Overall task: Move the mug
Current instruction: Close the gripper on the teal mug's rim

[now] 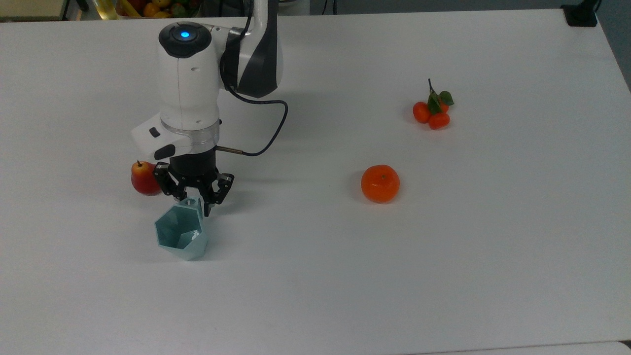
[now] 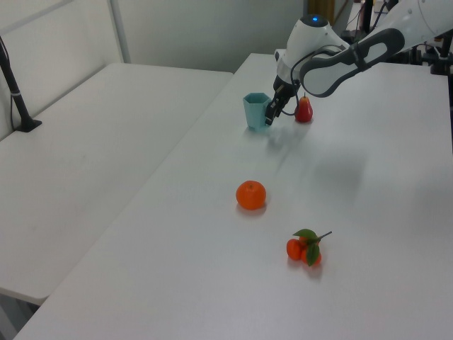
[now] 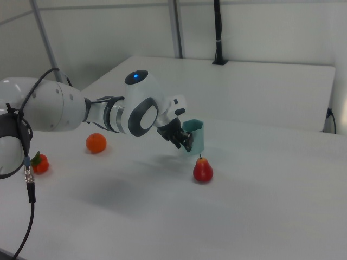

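The mug (image 1: 180,233) stands upright on the surface (image 1: 443,256), toward the top view's left edge, near the pear (image 1: 146,178). The tool (image 1: 193,201) sits low at its handle tab, fingers spread either side, apparently lined up to pinch the tab.

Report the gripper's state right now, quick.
Gripper: open, its fingers on either side of the mug's handle tab, holding nothing yet.
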Controlling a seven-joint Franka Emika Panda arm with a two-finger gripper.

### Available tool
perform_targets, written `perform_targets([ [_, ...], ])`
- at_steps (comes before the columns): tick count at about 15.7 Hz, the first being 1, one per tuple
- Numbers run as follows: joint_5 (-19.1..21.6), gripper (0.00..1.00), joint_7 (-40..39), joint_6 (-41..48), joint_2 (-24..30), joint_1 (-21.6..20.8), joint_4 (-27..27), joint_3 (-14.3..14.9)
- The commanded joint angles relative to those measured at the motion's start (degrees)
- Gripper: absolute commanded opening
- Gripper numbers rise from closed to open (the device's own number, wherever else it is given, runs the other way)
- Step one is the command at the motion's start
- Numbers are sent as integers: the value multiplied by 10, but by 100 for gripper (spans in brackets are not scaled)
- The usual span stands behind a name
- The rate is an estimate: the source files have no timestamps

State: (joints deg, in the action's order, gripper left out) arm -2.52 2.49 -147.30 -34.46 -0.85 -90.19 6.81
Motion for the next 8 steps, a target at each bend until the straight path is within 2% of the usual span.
perform_targets([
  [1, 2, 13, 8, -8, 0, -2, 4, 2],
  [3, 3, 7, 8, -8, 4, -2, 2, 2],
  [5, 3, 5, 8, -4, 16, -3, -2, 1],
  [8, -1, 5, 19, 0, 68, -8, -55, -2],
])
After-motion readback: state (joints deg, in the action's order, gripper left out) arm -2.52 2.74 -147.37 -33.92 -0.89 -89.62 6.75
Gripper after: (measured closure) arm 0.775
